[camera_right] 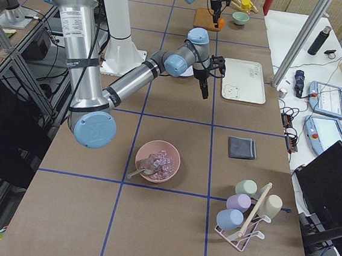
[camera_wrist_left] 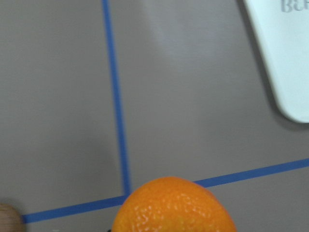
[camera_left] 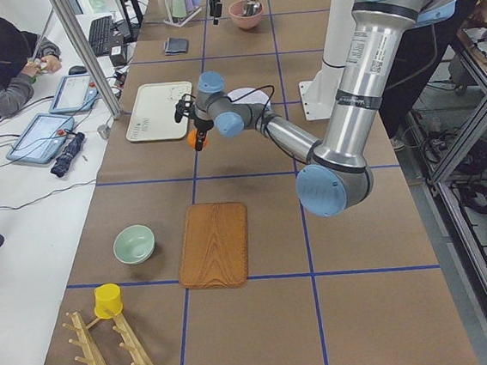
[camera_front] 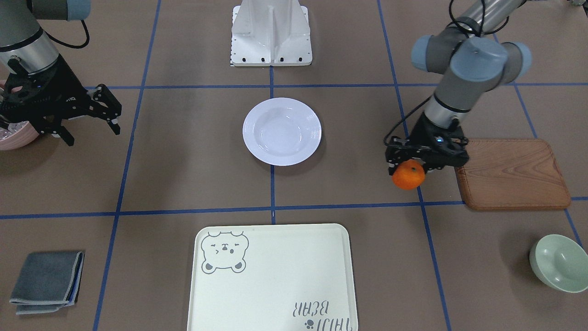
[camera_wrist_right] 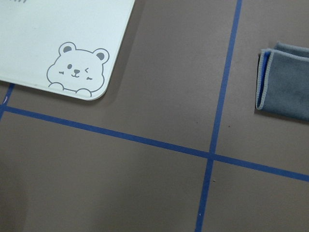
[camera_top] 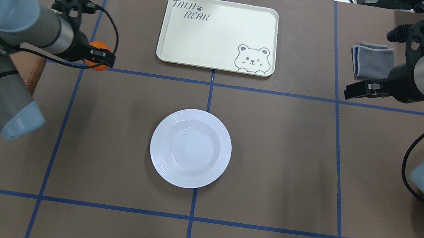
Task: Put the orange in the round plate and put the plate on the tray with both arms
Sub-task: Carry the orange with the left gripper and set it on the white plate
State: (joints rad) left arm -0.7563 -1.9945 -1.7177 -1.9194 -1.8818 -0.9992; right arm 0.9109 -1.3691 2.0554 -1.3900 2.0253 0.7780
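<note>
Left gripper (camera_front: 408, 166) clasps the orange (camera_front: 408, 176) over bare table between wooden board's (camera_front: 512, 174) edge and round plate (camera_front: 281, 131); right gripper (camera_front: 108, 109) hangs spread wide, well apart.

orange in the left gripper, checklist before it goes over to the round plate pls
1. Orange gripped by the left gripper: ok, held between both fingers.
2. Round plate empty: ok.
3. Table between orange and plate free of things: ok.
4. Right gripper away from the plate: ok, open, off to the side.
5. Tray empty for the plate: ok.
</note>
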